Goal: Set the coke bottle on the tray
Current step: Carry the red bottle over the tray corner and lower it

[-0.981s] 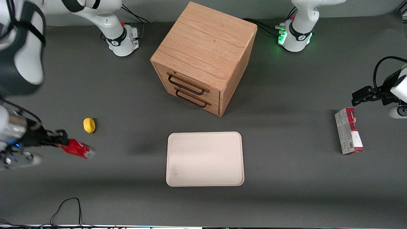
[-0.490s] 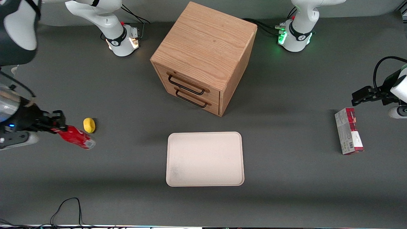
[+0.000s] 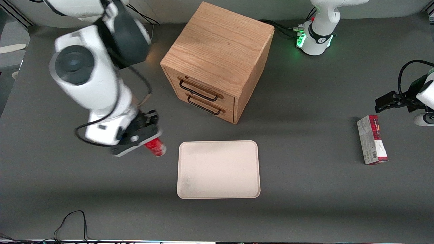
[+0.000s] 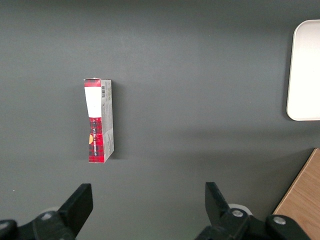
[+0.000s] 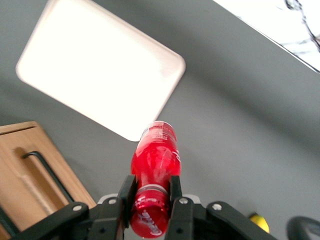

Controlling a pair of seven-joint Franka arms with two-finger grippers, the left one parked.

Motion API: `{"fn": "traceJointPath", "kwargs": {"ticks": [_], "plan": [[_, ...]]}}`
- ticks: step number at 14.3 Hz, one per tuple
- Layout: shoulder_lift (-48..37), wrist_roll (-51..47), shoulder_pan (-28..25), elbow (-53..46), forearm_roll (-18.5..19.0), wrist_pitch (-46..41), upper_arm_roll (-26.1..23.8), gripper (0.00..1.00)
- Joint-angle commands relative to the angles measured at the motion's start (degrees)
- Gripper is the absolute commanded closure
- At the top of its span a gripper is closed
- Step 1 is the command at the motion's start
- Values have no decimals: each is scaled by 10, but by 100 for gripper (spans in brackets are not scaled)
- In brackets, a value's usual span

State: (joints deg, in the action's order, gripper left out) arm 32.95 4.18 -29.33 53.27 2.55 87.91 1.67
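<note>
My right gripper (image 3: 149, 133) is shut on the neck of the coke bottle (image 3: 155, 147), a small red bottle with a red cap, and holds it above the table just beside the tray's edge toward the working arm's end. In the right wrist view the black fingers (image 5: 126, 192) clamp the bottle (image 5: 155, 160) just under its cap, its base pointing at a corner of the tray (image 5: 90, 70). The cream tray (image 3: 218, 169) lies flat, nearer the front camera than the wooden drawer cabinet.
A wooden cabinet (image 3: 217, 57) with two drawers stands farther from the front camera than the tray. A red-and-grey carton box (image 3: 372, 144) lies toward the parked arm's end. A yellow object (image 5: 261, 221) shows in the right wrist view.
The right arm has swung from the working arm's end of the table toward the tray, carrying the bottle with it. The yellow object is now hidden by the arm in the front view.
</note>
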Motion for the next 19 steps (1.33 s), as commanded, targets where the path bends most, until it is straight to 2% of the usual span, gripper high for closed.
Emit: {"fn": "traceJointPath", "kwargs": {"ticks": [1, 5, 12, 19], "plan": [[6, 3, -30, -16, 8, 9, 5, 100], [35, 6, -27, -16, 8, 52, 7, 100], [148, 7, -13, -15, 8, 197, 11, 100], [209, 4, -9, -12, 8, 256, 11, 100]]}}
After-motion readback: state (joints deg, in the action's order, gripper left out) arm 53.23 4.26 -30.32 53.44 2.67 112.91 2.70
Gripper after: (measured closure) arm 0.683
